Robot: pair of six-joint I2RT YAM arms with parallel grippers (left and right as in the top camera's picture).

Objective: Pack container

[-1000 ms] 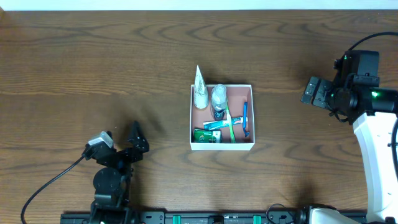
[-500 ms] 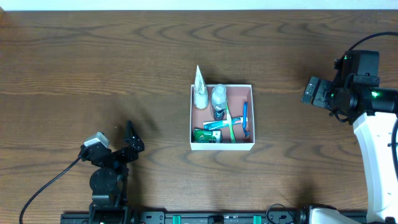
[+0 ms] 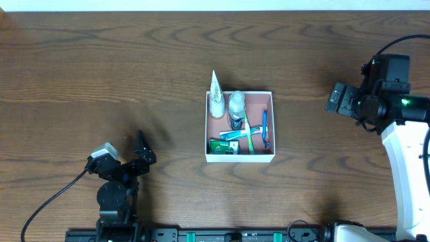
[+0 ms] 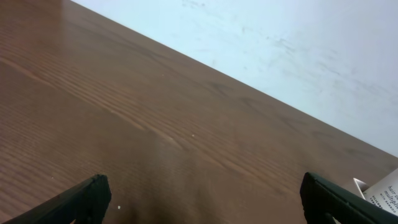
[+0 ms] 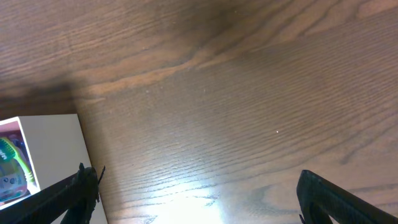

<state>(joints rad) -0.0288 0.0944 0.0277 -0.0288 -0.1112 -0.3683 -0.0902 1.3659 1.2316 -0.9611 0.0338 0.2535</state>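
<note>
The container [image 3: 255, 106], a shallow square box with white walls and a pink-brown inside, sits mid-table. In it lie a white tube [image 3: 216, 101], a clear bottle [image 3: 236, 105], a green toothbrush [image 3: 249, 136], a blue razor [image 3: 265, 129] and a green packet [image 3: 224, 146]. My left gripper [image 3: 143, 149] is open and empty, low at the front left, well away from the box; its view [image 4: 205, 205] shows bare wood between the fingers. My right gripper [image 3: 338, 99] is open and empty to the box's right. The box wall [image 5: 56, 149] shows at its view's left edge.
The white tube's printed end [image 4: 385, 186] peeks in at the right edge of the left wrist view. The table's far edge meets a pale wall [image 4: 280, 43]. A black cable [image 3: 47, 202] runs from the left arm's wrist towards the front left.
My left gripper drew back a little towards the front left a second ago and has been still since. The right arm and the box's contents have not moved.
</note>
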